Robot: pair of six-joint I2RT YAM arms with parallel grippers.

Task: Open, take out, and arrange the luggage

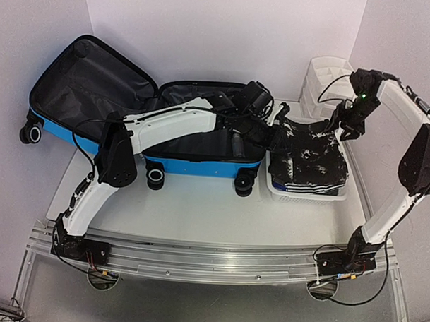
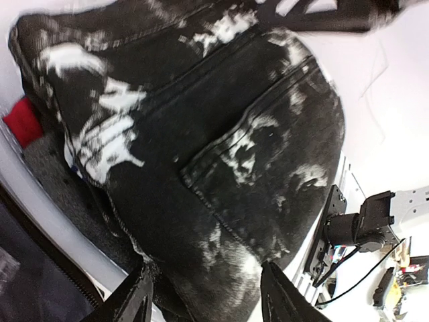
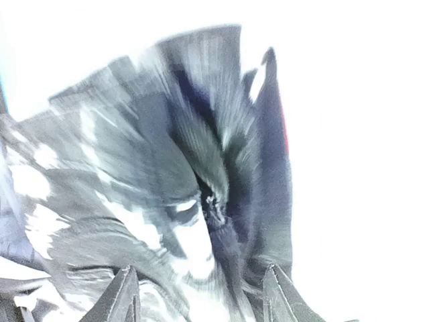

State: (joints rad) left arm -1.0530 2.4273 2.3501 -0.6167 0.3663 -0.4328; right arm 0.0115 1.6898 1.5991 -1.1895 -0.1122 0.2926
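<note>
Far left: pale wall (image 1: 36,27) stands just beside the raised lid of the luggage (image 1: 201,162), little room there. Luggage lies open on the white table (image 1: 199,210). The lid is tipped back at left with its dark lining up. The blue base sits mid-table, and its wheels (image 1: 156,176) face the near edge. A bare strip of table runs between the wheels and the metal rail (image 1: 212,256).

Left arm (image 1: 167,127) rises from its base at near left, elbow bent over the lid's near corner, forearm stretched rightward across the open base. Left gripper (image 1: 276,135) sits at the left edge of the black-and-white bleached jeans (image 1: 310,154). In the wrist view its fingers (image 2: 137,298) stand wide apart with the denim hem in the gap. Cannot tell whether they press it.

Jeans lie spread on top of the white mesh basket (image 1: 306,194), just right of the luggage. Striped folded cloth (image 1: 309,184) shows beneath them. A white drawer organizer (image 1: 325,73) stands behind, against the back wall.

Right arm (image 1: 403,139) climbs from near right, elbow out close to the right wall, wrist folded back inward. Right gripper (image 1: 341,126) is at the jeans' far right corner. Its wrist view is motion-blurred: fingers (image 3: 124,295) look apart with fabric bunched beyond them, hold not determinable
</note>
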